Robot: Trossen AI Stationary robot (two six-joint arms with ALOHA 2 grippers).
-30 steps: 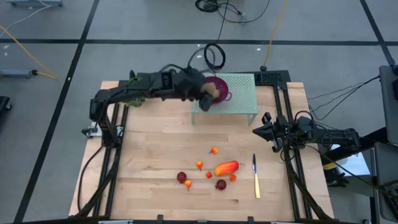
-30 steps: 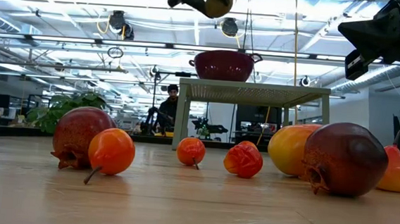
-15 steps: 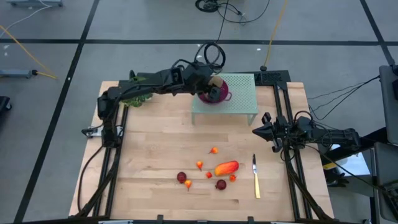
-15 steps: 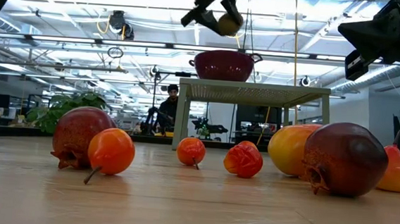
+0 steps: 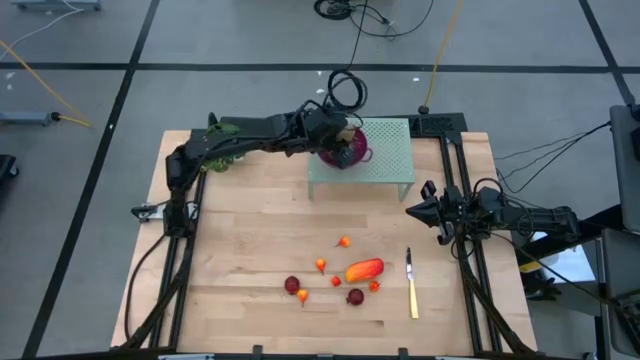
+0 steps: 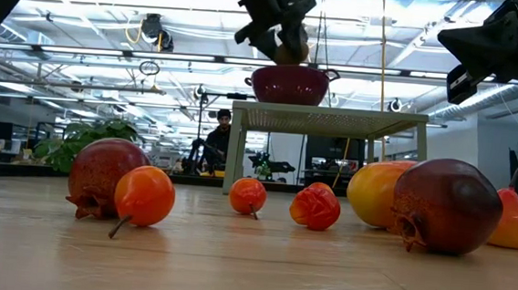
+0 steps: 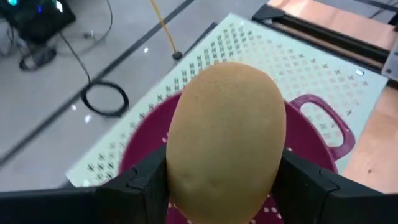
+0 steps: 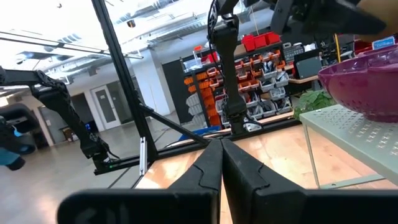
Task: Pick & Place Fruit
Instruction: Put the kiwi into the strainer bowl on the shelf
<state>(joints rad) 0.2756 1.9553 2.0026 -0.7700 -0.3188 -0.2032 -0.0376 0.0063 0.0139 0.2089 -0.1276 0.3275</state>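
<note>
Overhead, the left gripper (image 5: 340, 139) hangs just above the magenta colander (image 5: 350, 146), which stands on a pale green perforated stand (image 5: 385, 160) at the far side of the worktop (image 5: 240, 240). Its fingers (image 7: 134, 183) are closed on an olive-brown oval fruit (image 7: 227, 140), pressing it from both sides; directly beyond the fingers lies the colander's rim and handle. From the low camera the fruit (image 6: 291, 49) sits right over the bowl's rim, and whether it already touches the bowl is hard to tell from that angle.

The rest of the fruit lies on the worktop well apart from those fingers, toward the near edge: an elongated orange-red piece (image 5: 364, 269), two dark red balls (image 5: 292, 285) (image 5: 355, 296), and several tiny orange-red ones (image 5: 345, 241) scattered around them. A slim yellow-handled knife (image 5: 411, 285) lies just beside this cluster, on the side nearer the right arm. A leafy green bunch (image 5: 222, 155) sits under the left arm near the far corner.

The right gripper (image 5: 412, 211) waits at the worktop's right edge, its fingers (image 8: 239, 168) pressed together with nothing between them, the stand and colander off ahead of them.
</note>
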